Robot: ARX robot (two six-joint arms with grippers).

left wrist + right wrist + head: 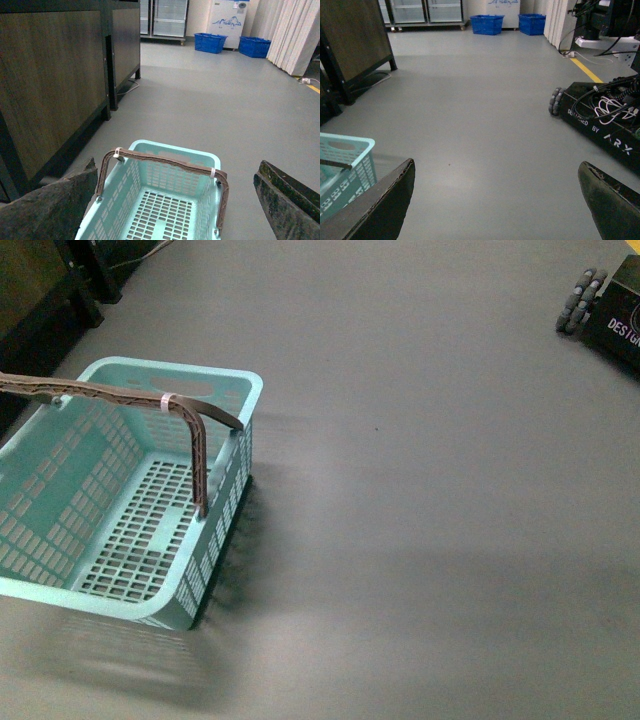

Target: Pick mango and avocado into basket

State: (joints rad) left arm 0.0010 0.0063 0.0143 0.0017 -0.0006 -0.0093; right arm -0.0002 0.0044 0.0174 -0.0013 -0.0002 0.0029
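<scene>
Just ahead of the open left gripper [177,164] sits the empty basket [175,148].
Right gripper [496,164] is open too; no fruit shows. Basket looks light and stiff; its handle [165,161] seems best to grab.

- Looks like a robotics test lab dressed up as a shop.
- Shop cues: glass-door fridges [170,20] along the far wall, blue crates [210,42] beside them, dark wood cabinets [50,75], teal shopping basket [200,160] on the floor.
- Lab cues: bare grey floor [450,490], yellow floor line [585,70], wheeled robot base [605,130] marked "ARX" carrying loose cables [610,102], white curtain [295,30].
</scene>
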